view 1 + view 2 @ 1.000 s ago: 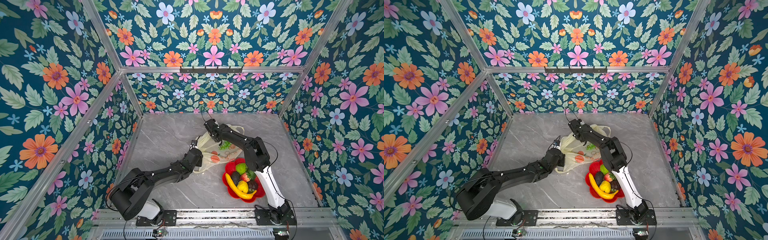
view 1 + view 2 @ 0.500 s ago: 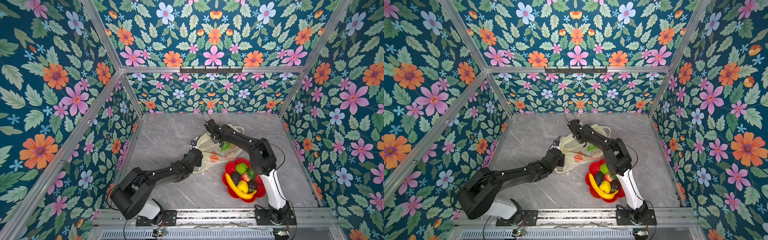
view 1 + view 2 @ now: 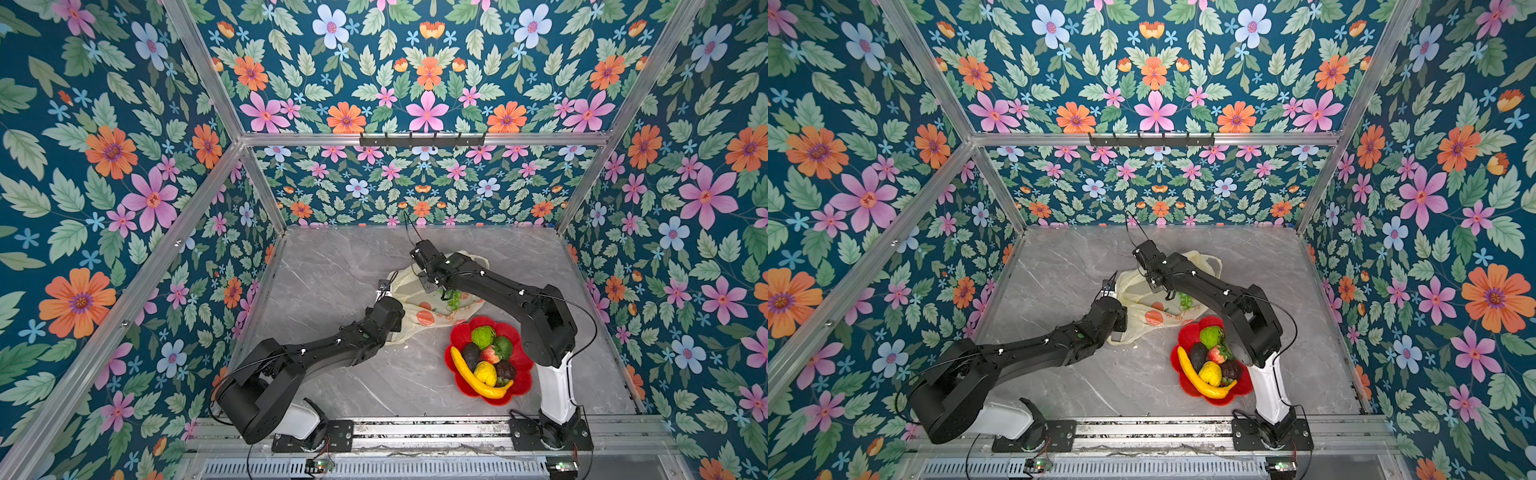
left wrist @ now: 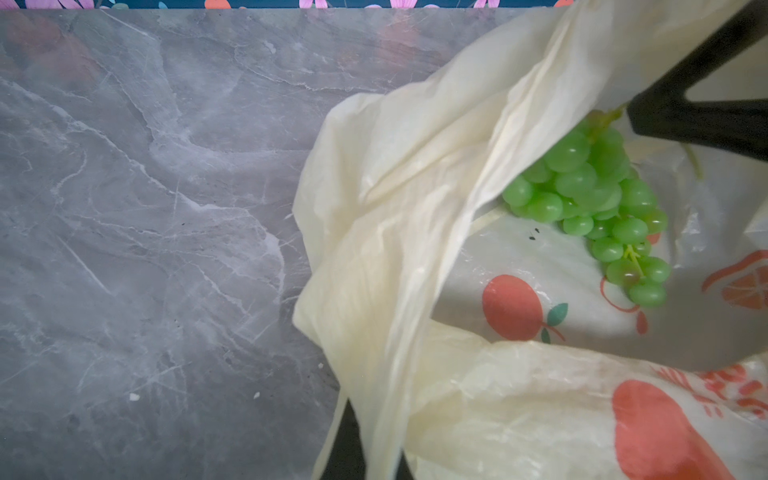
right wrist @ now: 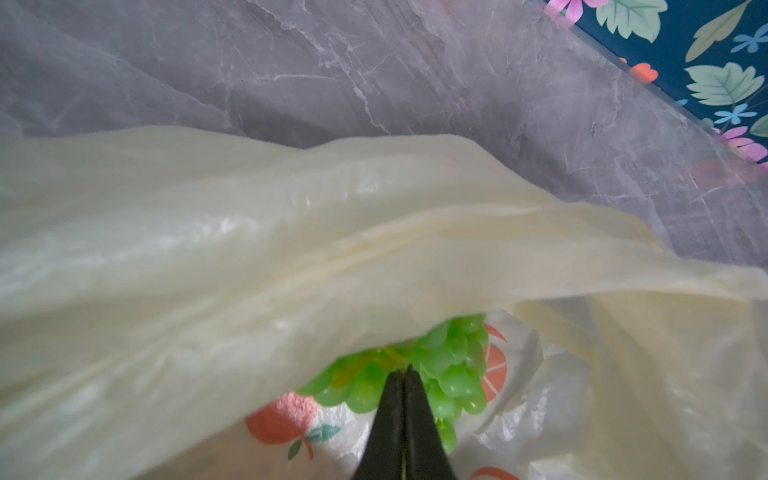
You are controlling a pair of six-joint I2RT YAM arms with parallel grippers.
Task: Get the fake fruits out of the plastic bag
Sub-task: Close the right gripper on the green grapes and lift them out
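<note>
The bag point(image 4: 386, 216) is cream-yellow with orange-red fruit prints, and the grapes point(image 4: 582, 187) at the black right claw point(image 5: 402, 374) are light green. The surface point(image 4: 145, 208) is grey with pale marble veins; the dish point(image 3: 524, 376) is red.

2 black arms point(image 3: 332, 349); white base links point(image 3: 557, 386); thin black cables point(image 3: 409, 226).
</note>
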